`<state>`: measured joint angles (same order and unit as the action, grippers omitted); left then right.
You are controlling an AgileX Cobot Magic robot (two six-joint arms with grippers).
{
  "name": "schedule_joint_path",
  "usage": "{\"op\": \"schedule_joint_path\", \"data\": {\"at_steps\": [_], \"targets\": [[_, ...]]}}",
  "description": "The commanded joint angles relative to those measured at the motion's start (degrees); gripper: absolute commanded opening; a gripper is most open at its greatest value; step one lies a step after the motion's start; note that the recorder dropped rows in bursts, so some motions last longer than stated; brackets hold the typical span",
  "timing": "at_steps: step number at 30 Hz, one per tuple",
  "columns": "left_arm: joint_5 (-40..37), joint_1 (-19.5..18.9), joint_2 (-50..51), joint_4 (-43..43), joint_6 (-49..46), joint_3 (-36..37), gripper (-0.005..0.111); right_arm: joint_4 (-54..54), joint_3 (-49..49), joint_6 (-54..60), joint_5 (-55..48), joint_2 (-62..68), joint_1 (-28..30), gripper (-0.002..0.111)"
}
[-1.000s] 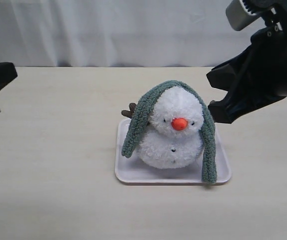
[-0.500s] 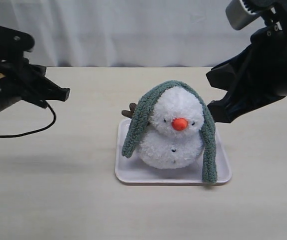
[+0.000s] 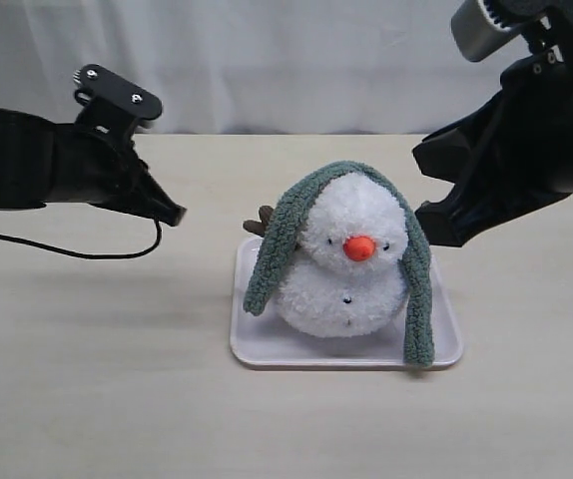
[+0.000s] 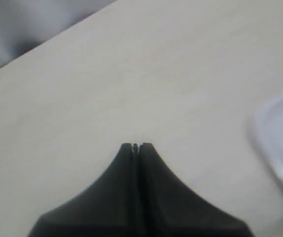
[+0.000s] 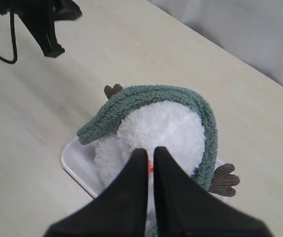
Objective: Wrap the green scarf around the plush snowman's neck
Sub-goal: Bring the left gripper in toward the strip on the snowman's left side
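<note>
Currently: green scarf point(image 3: 279, 244) draped over head of plush snowman point(image 3: 351, 284); left gripper point(image 3: 172, 215) clenched, empty, well apart from snowman; right gripper point(image 5: 150, 152) clenched, apparently above snowman. Second twig arm point(image 5: 224, 178): right wrist view only.

left arm point(image 3: 37, 160): matte black, screwed bracket point(image 3: 117, 92) | cable point(image 3: 77, 251): thin black | right arm point(image 3: 526, 140): black, grey cylinder point(image 3: 478, 30) | fingers point(image 4: 114, 197): black, tapered

There is one plush snowman point(image 3: 351, 269), one green scarf point(image 3: 272, 249), one pale tray point(image 3: 257, 344) and one table point(image 3: 87, 379). The snowman has one orange nose point(image 3: 358, 247), two black eyes point(image 3: 386, 243) and two brown twig arms point(image 5: 224, 178); the exterior view shows only one, at the snowman's ten o'clock. Two grippers are in sight, the left gripper point(image 4: 137, 145) and the right gripper point(image 5: 150, 150). One black cable point(image 3: 97, 256) is visible.
</note>
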<state>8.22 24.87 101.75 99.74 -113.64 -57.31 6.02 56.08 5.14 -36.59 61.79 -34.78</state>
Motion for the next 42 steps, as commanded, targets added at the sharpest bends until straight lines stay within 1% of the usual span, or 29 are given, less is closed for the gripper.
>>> {"op": "schedule_joint_path", "data": {"at_steps": [1, 5, 7, 8, 9, 10, 11, 12, 13, 14, 15, 17, 18, 19, 20, 22, 23, 24, 25, 26, 27, 29, 30, 31, 32, 34, 36, 38, 42], "targets": [[-21.97, 0.45, 0.08, 0.21, 2.17, -0.24, 0.000, -0.06, -0.23, -0.11, -0.72, 0.00, 0.08, 0.004], [-28.04, 0.45, -0.77, 0.21, 3.37, -1.76, 0.000, -0.06, -0.23, -0.11, -0.80, 0.00, 0.08, 0.004], [-30.17, 0.45, -1.95, 0.21, 0.53, -1.76, 0.000, -0.06, -0.23, -0.11, -0.92, 0.00, 0.08, 0.004], [-28.98, 0.57, -2.88, 0.21, -1.65, -1.76, 0.000, -0.06, -0.23, -0.11, -0.92, 0.00, 0.08, 0.004], [-24.67, 1.11, -3.91, 0.21, -2.33, -1.76, 0.000, -0.06, -0.23, -0.11, -0.92, 0.00, 0.08, 0.004], [-18.13, 2.06, -4.74, 0.21, -2.33, -1.76, 0.000, -0.06, -0.23, -0.11, -0.92, 0.00, 0.08, 0.004], [-4.67, 4.16, -5.81, 0.21, -3.02, -1.76, 0.000, -0.06, -0.23, -0.11, -0.92, 0.00, 0.08, 0.004], [5.10, 5.78, -6.11, 0.21, -4.51, -1.76, 0.000, -0.06, -0.23, -0.11, -0.92, 0.00, 0.08, 0.004], [14.52, 7.65, -6.21, -1.87, -4.45, -1.76, 0.000, -0.06, -0.23, -0.11, -0.92, 0.00, 0.08, 0.004], [28.66, 9.40, -6.21, -6.88, -3.51, -1.23, 0.000, -0.06, -0.23, -0.11, -0.81, 0.04, 0.08, 0.004], [38.31, 10.85, -6.21, -10.40, -2.28, -0.31, 0.000, -0.06, -0.23, -0.22, -0.81, 0.04, 0.08, 0.004], [50.74, 12.76, -6.67, -17.27, 0.67, 1.85, 0.000, -0.06, -0.23, -0.22, -0.81, 0.04, 0.08, 0.004], [52.15, 13.23, -7.20, -19.42, 1.90, 2.69, 0.000, -0.06, -0.23, -0.22, -0.81, 0.04, 0.08, 0.004], [51.17, 13.41, -8.08, -20.11, 4.02, 3.52, 0.000, -0.06, -0.23, -0.21, -1.00, 0.04, 0.08, 0.004], [46.40, 13.41, -9.91, -20.48, 7.30, 4.68, 0.000, -0.06, -0.23, -0.21, -1.12, 0.04, 0.08, 0.004], [37.12, 12.96, -12.96, -21.75, 17.23, 6.31, 0.000, -0.06, -0.23, -0.21, -1.47, 0.04, 0.08, 0.004], [28.32, 11.99, -15.31, -26.25, 26.30, 7.22, 0.000, -0.06, -0.23, -0.21, -1.62, 0.04, 0.08, 0.004], [22.23, 10.89, -16.65, -31.21, 33.78, 8.01, 0.000, -0.06, -0.32, -0.21, -1.73, 0.04, 0.08, 0.004], [15.51, 9.81, -17.96, -40.27, 45.48, 8.31, 0.000, -0.06, -0.45, -0.21, -1.73, 0.04, 0.08, 0.004], [10.92, 8.93, -18.85, -51.68, 58.26, 8.41, 0.000, -0.06, -0.45, -0.21, -1.84, 0.04, 0.08, 0.004], [8.87, 8.63, -19.32, -61.26, 68.57, 8.56, 0.000, -0.06, -0.45, -0.21, -1.84, 0.04, 0.08, 0.004], [6.53, 8.50, -19.34, -82.90, 91.16, 8.56, 0.000, -0.06, -0.45, -0.21, -1.74, 0.04, 0.08, 0.004], [5.38, 8.50, -19.23, -101.43, 108.68, 8.56, 0.000, -0.06, -0.45, -0.21, -1.74, 0.04, 0.08, 0.004], [5.70, 8.50, -18.99, -109.26, 116.88, 8.95, 0.000, -0.06, -0.45, -0.21, -1.74, 0.04, 0.08, 0.004], [8.41, 8.50, -18.97, -121.67, 129.53, 10.28, 0.000, -0.06, -0.45, -0.21, -1.84, 0.04, 0.08, 0.004], [10.57, 8.50, -18.74, -131.18, 139.01, 11.27, 0.000, -0.06, -0.45, -0.21, -2.06, 0.04, 0.08, 0.004], [7.41, 8.50, -18.10, -131.18, 138.81, 11.27, 0.000, -0.06, -0.45, -0.21, -2.24, 0.04, 0.08, 0.004], [4.33, 8.50, -16.76, -131.18, 136.41, 11.27, 0.000, -0.06, -0.45, -0.21, -2.24, 0.04, 0.08, 0.004], [1.26, 8.50, -10.94, -131.18, 136.40, 11.40, 0.000, -0.06, -0.45, -0.21, -2.11, 0.04, 0.08, 0.004]]}}
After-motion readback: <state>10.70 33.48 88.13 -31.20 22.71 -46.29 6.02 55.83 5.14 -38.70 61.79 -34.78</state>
